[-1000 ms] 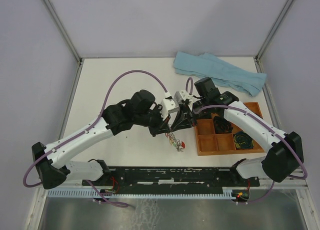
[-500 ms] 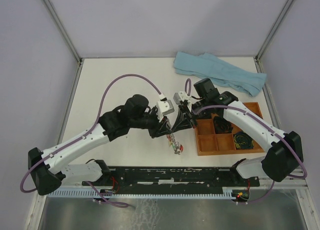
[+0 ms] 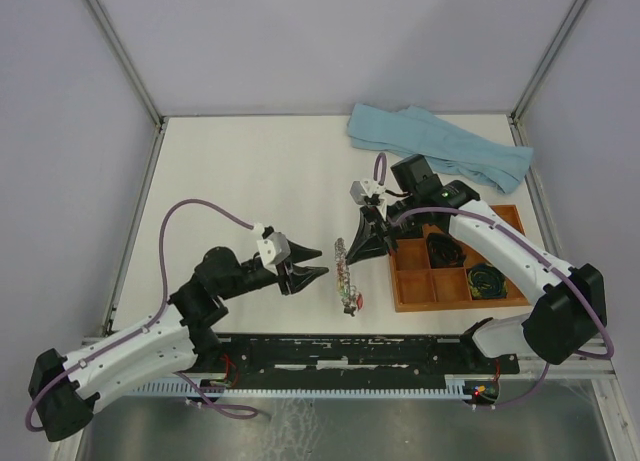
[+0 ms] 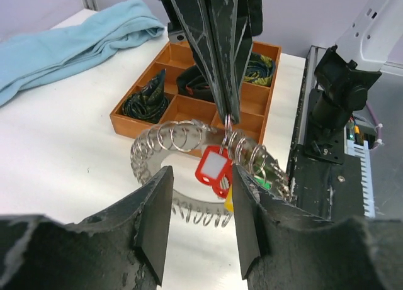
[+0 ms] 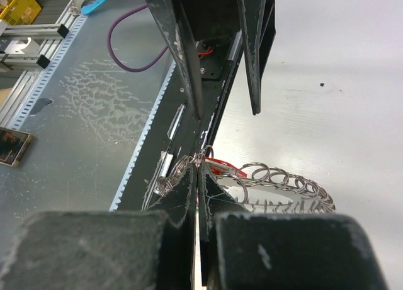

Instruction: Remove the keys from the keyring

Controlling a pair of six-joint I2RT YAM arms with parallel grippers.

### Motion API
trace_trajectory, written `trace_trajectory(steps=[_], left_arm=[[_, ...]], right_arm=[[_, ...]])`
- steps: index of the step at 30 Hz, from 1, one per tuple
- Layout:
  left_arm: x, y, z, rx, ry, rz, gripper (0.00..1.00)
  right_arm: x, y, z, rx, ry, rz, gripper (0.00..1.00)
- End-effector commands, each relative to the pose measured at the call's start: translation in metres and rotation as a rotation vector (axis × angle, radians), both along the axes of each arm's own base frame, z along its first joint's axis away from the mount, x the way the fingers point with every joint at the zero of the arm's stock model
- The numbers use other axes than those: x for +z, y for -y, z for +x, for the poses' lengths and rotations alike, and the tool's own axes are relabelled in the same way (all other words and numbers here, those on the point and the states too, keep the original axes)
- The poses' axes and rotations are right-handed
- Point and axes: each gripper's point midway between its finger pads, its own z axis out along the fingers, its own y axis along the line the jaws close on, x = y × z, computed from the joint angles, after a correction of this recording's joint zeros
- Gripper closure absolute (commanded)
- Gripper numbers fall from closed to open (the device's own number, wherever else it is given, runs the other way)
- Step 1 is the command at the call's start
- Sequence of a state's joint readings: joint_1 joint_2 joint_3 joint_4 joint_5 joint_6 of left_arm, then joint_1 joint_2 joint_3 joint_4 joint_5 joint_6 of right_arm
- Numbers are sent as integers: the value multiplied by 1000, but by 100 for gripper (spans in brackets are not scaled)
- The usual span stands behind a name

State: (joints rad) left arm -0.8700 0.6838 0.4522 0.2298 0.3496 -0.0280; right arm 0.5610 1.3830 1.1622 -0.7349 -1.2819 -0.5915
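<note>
Right fingers (image 4: 220,57) tight on the keyring (image 4: 179,139); left fingers (image 4: 154,221) spread, just beside it, apart.

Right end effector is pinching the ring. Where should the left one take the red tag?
Probably by its two side edges, the left end effector advancing straight: the red tag hangs free off the keyring, flat face toward the open jaws.

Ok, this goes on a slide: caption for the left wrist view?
Right gripper pinches a loop on the keyring beside the tray, red key tag dangling, left gripper open in front.
</note>
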Motion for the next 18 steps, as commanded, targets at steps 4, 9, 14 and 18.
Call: trace_trajectory(steps=[4, 9, 14, 18], left_arm=[[37, -1, 6, 23, 217, -183, 55], [32, 11, 12, 2, 219, -148, 61], [29, 21, 6, -68, 235, -137, 69], [28, 23, -3, -122, 245, -146, 69]], right_arm=[[27, -3, -2, 41, 34, 85, 99], [24, -4, -1, 41, 37, 79, 99], [23, -4, -1, 42, 37, 77, 99], [23, -3, -1, 42, 37, 77, 99]])
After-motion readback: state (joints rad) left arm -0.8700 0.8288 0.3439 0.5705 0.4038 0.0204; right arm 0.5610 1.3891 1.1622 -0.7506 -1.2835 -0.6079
